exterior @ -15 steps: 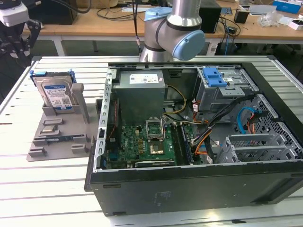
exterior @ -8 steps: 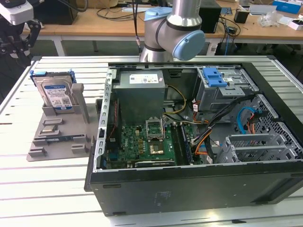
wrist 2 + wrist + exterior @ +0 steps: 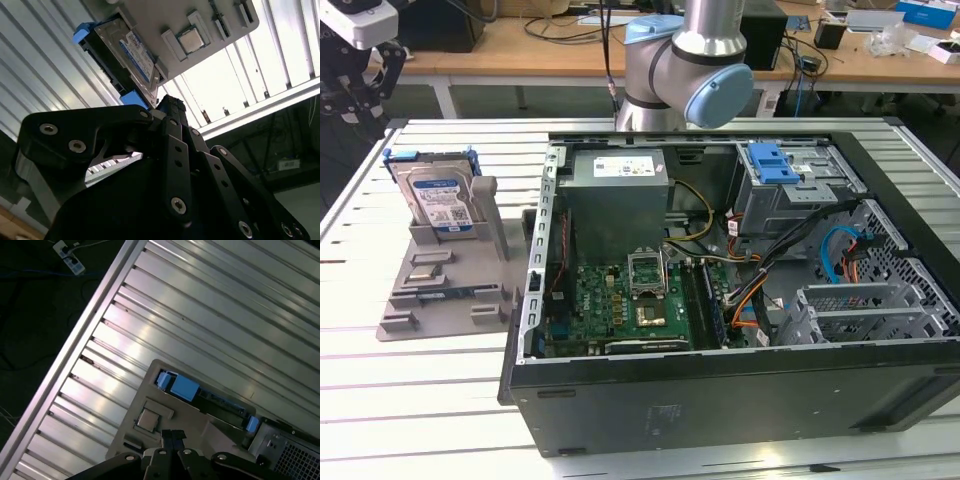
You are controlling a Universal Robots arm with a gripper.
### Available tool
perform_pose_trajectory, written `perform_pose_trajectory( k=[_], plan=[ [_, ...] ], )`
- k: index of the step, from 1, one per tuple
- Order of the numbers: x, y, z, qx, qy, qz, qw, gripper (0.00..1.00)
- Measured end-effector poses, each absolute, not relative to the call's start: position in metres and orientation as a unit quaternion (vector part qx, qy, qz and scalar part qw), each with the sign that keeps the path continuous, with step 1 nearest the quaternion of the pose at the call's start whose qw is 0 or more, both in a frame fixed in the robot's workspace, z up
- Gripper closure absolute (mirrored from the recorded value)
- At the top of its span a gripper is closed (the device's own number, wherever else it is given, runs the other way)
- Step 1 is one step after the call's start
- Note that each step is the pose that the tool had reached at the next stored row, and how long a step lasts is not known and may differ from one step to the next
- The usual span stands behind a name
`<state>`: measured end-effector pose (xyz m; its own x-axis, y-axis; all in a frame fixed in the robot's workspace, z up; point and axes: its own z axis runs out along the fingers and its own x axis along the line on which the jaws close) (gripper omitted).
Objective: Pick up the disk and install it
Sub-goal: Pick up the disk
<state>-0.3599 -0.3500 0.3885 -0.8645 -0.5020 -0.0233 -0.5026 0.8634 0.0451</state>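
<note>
My jaws are narrow, tips together, holding nothing, and hang clear of the disk (image 3: 438, 200). The disk stands upright on edge in a slot of the grey holder (image 3: 445, 285), with its blue bracket around it. The holder rests on the slatted worktop (image 3: 420, 400), at the exterior view's left of the open computer case (image 3: 720, 400).

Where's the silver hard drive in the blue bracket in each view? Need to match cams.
Exterior view: the silver hard drive in its blue plastic bracket stands upright in the grey plastic holder tray, on the exterior view's left, outside the black computer case.
Second wrist view: the drive shows its label face, slotted in the tray.
First wrist view: the drive is edge-on in the tray.
Shared landmark: the tray.
</note>
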Motion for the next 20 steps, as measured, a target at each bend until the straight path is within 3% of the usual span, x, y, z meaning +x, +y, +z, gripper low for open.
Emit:
perform_pose_trajectory(
  k=[20],
  plan=[
    [-0.3599,-0.3500,0.3885,-0.375,0.926,0.025,0.002,0.89]
  ],
)
